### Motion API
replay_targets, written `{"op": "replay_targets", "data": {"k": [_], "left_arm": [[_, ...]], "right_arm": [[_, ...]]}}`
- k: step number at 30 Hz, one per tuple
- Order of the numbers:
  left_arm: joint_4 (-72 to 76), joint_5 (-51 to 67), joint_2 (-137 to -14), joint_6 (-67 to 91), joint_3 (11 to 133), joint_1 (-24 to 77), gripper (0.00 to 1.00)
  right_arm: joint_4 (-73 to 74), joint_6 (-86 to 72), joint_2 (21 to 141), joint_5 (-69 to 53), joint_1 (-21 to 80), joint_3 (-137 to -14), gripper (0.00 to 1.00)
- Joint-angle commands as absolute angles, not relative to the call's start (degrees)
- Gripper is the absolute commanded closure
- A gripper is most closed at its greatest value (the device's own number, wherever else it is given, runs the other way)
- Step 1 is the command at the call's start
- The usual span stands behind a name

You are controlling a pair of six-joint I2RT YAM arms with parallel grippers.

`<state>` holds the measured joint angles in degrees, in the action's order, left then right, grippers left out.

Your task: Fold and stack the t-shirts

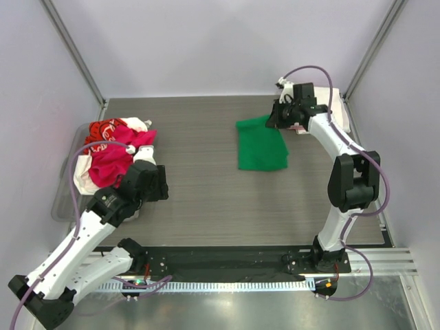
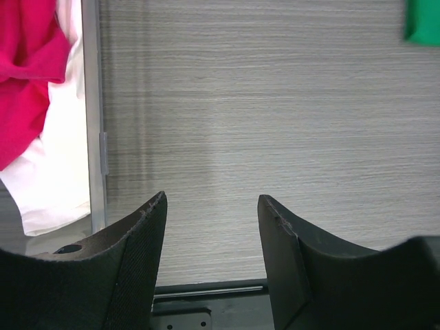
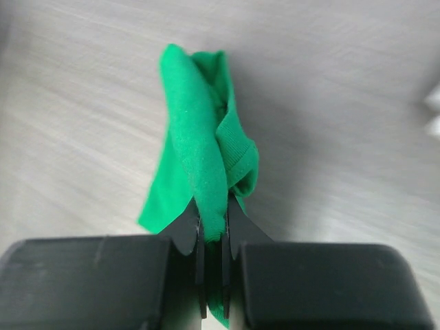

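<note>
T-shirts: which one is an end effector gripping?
The green tee, pinched in the right end effector. The magenta tee and some others sit piled at the left, ungripped; the left end effector is open.

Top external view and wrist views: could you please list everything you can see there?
green t-shirt: one, bright green, table centre-right, far corner pinched
magenta t-shirt: one, magenta, atop the left heap
red printed t-shirt: one, red with white print, heap's far side
white t-shirts: count unclear, white, beneath the magenta one and stacked at the far right
plastic bin: one, clear, left edge, holding the heap
table: one, grey woodgrain
left gripper: one, black, open, over the table beside the bin
right gripper: one, black, shut on the green t-shirt
</note>
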<state>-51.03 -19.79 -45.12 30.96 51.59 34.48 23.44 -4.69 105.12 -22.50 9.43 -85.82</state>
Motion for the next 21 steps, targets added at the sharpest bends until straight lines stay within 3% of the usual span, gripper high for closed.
{"op": "replay_targets", "data": {"k": [1,21], "left_arm": [[-49.9,-21.6,-46.7,30.5,52.3,34.3,0.44],[-51.1,-23.6,-51.5,32.3,52.2,34.2,0.45]], "right_arm": [[30.5,4.6,103.7,-18.6,7.0,-94.3,0.99],[43.8,13.8,118.1,-23.4,-2.2,-131.4,0.99]]}}
